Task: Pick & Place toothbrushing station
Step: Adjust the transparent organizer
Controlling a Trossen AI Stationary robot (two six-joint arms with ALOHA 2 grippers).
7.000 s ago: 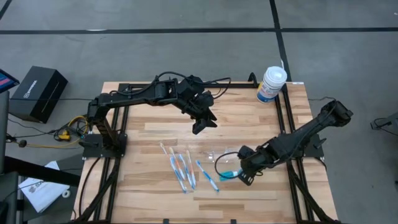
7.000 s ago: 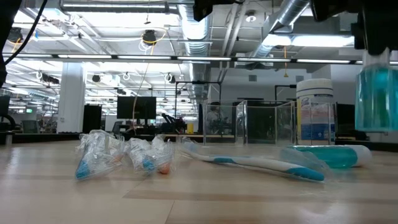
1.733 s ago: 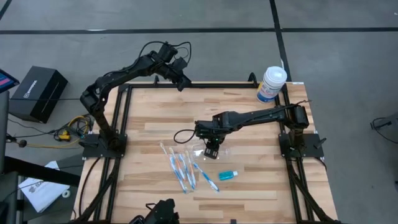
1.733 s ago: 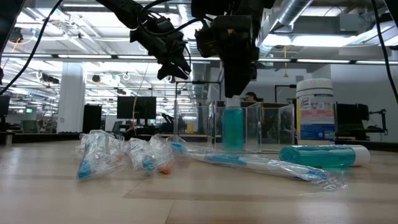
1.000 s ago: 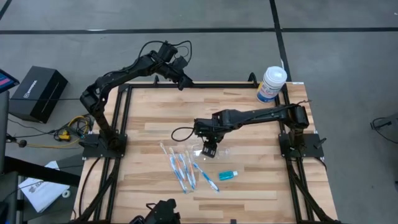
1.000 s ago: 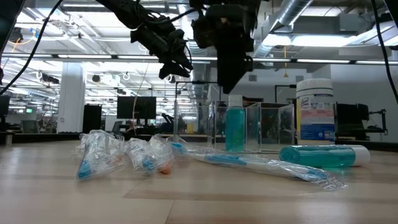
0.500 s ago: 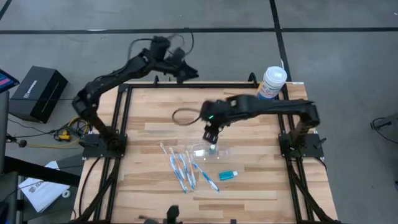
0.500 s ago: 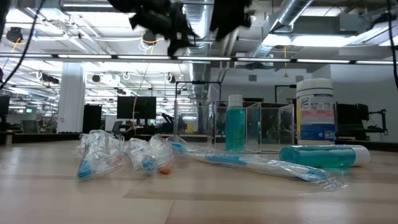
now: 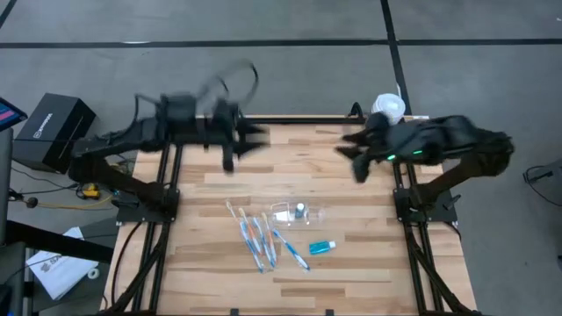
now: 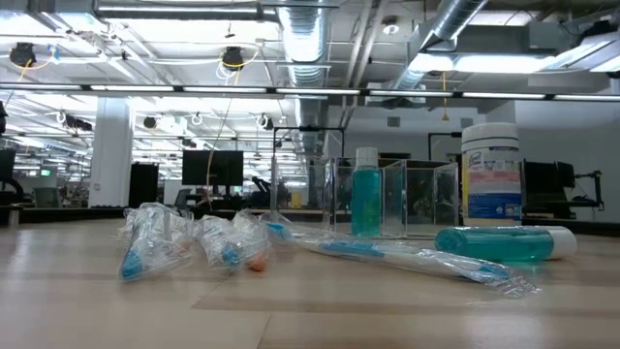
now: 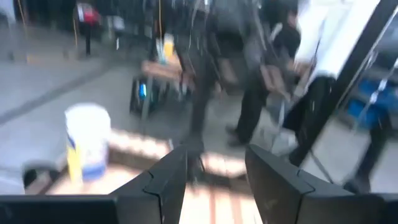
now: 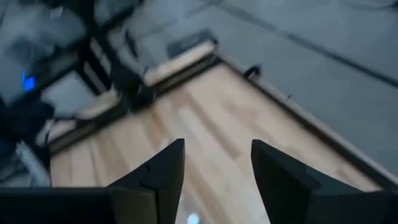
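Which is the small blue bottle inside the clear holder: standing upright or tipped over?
Upright. In the low view the blue bottle stands with its white cap on top inside the clear holder; the high view shows its cap from above.

R gripper [image 12: 214, 180] fingers apart over wooden table [image 12: 205, 124].

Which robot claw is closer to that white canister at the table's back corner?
The right gripper, just beside the white canister. The left gripper is far across the table's back edge.

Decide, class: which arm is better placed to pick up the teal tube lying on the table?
Probably the right. Its gripper is on the same side as the teal tube; the left gripper is across the table, beyond the toothbrushes.
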